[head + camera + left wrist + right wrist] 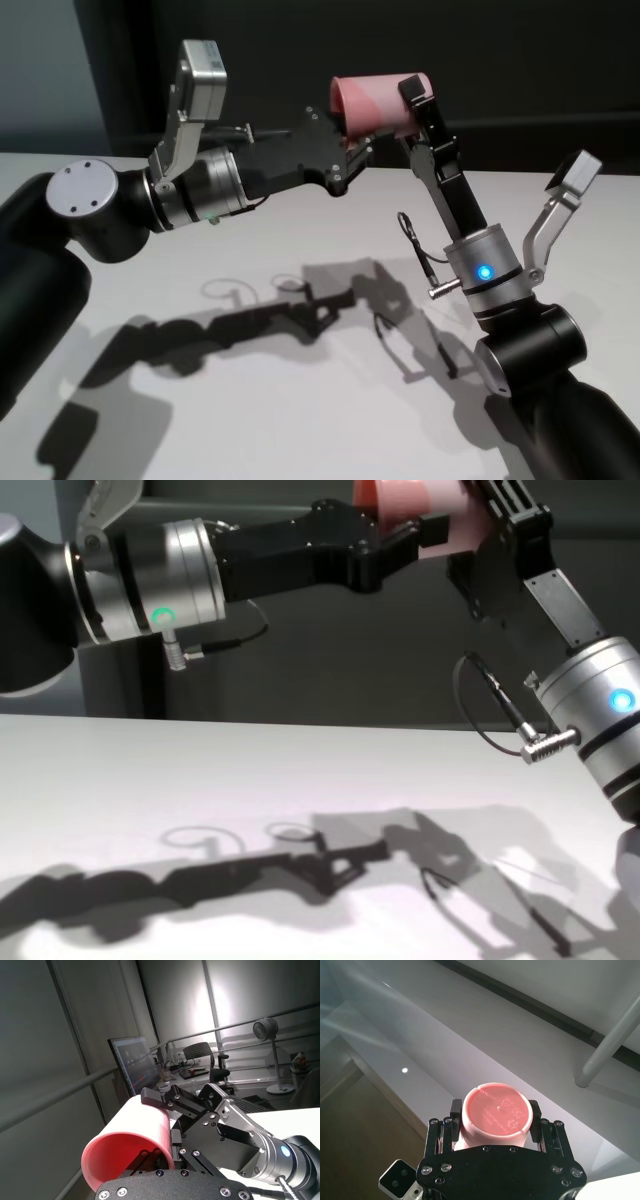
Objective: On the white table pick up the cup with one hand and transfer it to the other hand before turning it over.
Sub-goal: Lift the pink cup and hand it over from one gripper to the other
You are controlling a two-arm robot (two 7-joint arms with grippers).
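The pink cup point(378, 105) lies on its side in the air, high above the white table point(300, 420), toward twelve o'clock. The left gripper point(345, 160) is clamped on its rim at nine o'clock; the right gripper point(492, 1120) pinches its body from three o'clock, jaws closed against the sides.

Head view looks down and chest view looks level; both share the raised cup point(378, 105), which each wrist view sees close.
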